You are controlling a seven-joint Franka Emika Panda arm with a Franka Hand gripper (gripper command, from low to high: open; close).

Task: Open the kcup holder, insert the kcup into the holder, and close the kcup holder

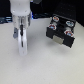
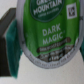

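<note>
The kcup (image 2: 44, 30) fills the wrist view, its green foil top reading "Dark Magic". Teal finger pads (image 2: 10, 39) press on it from both sides. In the exterior view my white gripper (image 1: 21, 42) hangs over the table on the exterior view's left, shut on the white kcup (image 1: 22, 47), which it holds just above the surface. The kcup holder (image 1: 60, 31), a black box with light marks on top, stands apart on the exterior view's right. From this blurred view I cannot tell whether its drawer is open.
The white table (image 1: 45, 67) spreads under both. Dark clutter (image 1: 42, 7) lies along the far edge behind the arm. A dark shape (image 2: 5, 30) shows beside the cup in the wrist view.
</note>
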